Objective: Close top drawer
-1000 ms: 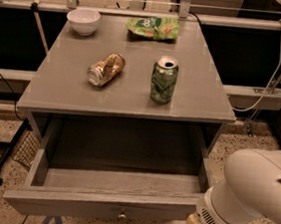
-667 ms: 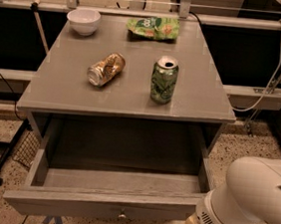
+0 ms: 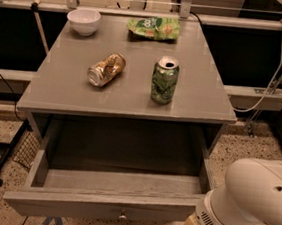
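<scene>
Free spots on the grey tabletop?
Front strip ahead of the tipped gold can and upright green can; right edge too. Crowded at back: white bowl, green chip bag. Open grey top drawer bare; gripper and white arm lower right.

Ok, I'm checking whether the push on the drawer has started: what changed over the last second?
Only the white arm at the lower right moved, sinking slightly; the gripper is in view. The top drawer stays wide open, with nothing on its knob. The upright green can, lying can, bowl and snack bag have not shifted.
</scene>
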`<state>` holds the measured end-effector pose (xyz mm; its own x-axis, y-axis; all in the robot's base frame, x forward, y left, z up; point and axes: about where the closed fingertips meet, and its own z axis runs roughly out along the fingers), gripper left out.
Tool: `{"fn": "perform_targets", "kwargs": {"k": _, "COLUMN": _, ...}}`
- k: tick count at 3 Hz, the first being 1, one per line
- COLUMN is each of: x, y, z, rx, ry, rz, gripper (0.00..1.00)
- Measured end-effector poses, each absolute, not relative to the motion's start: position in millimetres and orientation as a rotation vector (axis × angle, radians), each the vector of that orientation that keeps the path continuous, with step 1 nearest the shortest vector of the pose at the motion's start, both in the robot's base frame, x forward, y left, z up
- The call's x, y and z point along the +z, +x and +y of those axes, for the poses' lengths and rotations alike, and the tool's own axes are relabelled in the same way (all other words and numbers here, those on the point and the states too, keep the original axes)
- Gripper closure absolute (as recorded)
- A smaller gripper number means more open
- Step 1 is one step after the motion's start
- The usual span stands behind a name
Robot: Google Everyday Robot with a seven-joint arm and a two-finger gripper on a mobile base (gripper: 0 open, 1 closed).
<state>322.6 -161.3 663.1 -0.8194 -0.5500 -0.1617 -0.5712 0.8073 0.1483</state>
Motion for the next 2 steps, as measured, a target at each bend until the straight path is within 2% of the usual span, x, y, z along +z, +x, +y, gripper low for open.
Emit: {"fn": "perform_targets", "kwargs": {"k": 2, "x": 639, "y": 360, "z": -165, "rx": 0.289, "ry": -0.911, "rz": 2.836, "gripper": 1.00}}
